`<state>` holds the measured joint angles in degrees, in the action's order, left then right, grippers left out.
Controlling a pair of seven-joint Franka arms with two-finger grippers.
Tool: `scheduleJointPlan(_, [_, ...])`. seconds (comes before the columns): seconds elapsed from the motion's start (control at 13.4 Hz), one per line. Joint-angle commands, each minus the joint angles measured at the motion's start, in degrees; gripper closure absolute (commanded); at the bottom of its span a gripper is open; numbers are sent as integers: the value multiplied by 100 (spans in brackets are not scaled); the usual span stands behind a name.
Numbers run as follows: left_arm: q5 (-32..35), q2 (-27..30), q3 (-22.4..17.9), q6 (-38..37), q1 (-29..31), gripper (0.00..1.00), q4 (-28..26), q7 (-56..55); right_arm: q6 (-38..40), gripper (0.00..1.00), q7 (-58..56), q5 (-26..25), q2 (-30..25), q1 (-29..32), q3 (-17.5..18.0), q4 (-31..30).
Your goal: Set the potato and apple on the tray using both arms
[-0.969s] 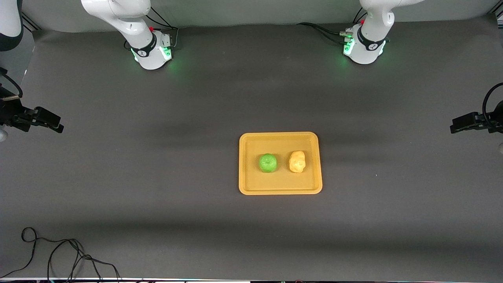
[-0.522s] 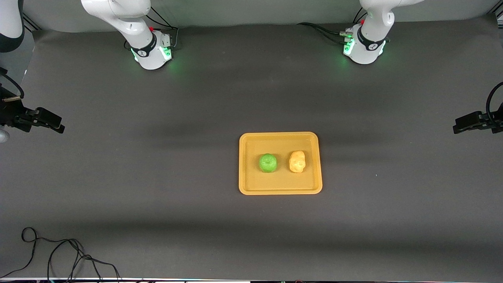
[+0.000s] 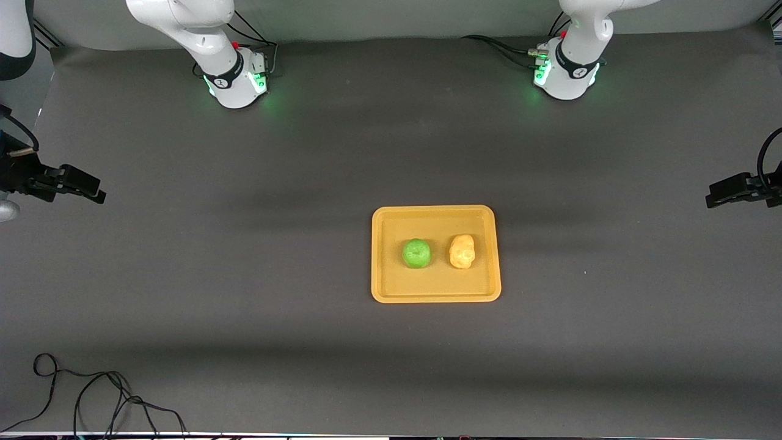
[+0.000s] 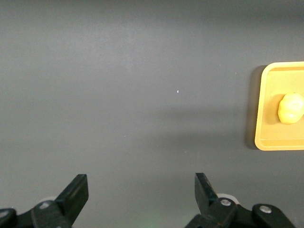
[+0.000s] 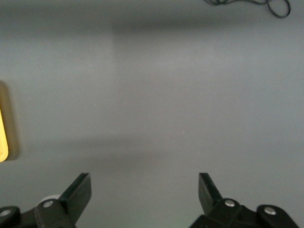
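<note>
While both arms wait raised at the table's ends, the left gripper and right gripper each hang with fingers spread wide and empty, well apart from the tray. On it rest the apple and potato, side by side without touching. Judgement: both look light and rigid; the apple's smooth round skin could slip, so grasp across its widest girth, the potato across its narrower waist.
</note>
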<state>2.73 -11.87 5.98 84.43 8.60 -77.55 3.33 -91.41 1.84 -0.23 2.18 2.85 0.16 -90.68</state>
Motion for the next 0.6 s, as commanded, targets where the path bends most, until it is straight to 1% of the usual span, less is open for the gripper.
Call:
scheduleJointPlan(0.0, [96,18,0,21,-43,0,38,-34,176,0,1,103,-25,23,11,77])
scheduleJointPlan(0.52, [87,1,9,30,-51,0,38,-78,308,0,-228,32,-60,5,11,95])
